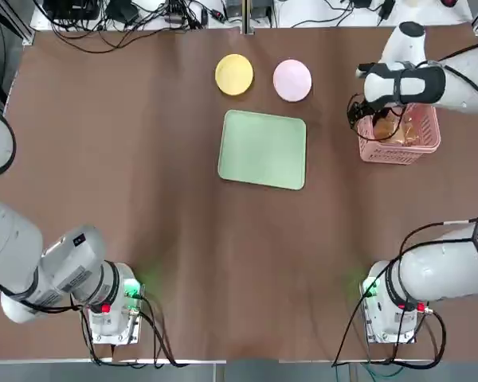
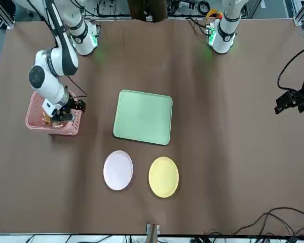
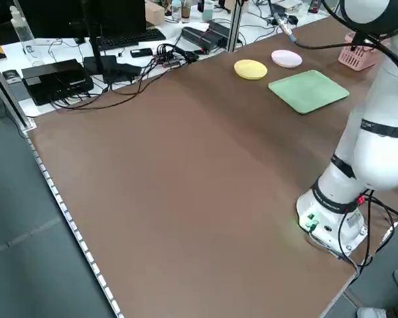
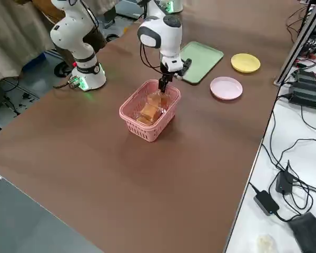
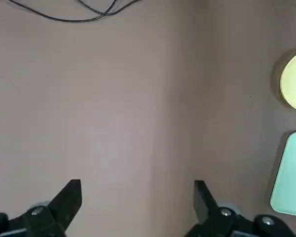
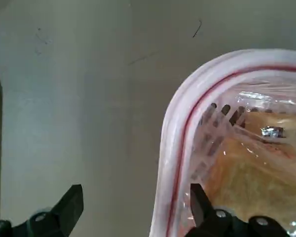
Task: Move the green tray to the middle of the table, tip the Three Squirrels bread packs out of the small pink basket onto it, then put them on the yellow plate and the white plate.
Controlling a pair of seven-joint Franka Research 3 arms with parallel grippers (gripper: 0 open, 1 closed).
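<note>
Top view, left to right: left arm folded at the lower left edge of the frame, its gripper [image 5: 137, 200] out of sight here but seen in the left wrist view with fingers spread wide over bare dark brown table [image 1: 127, 159], holding nothing. Just above centre, small round plain yellow plate [image 1: 234, 74] and, directly to its right, small round pinkish-white plate [image 1: 291, 80], close but apart. Below the pair, flat pale mint-green rectangular tray [image 1: 263, 149] near the middle of the frame, bare. Further right, in the upper right, pink plastic lattice basket [image 1: 398, 137] with clear-wrapped packs of orange-brown bread [image 1: 395, 128] inside. Over its upper left corner, right gripper [image 1: 358, 111] pointing down. Right wrist view: fingers wide apart, straddling the thick pink rim, one finger [image 6: 200, 202] inside the basket, the other outside over the table; not closed on the rim.
</note>
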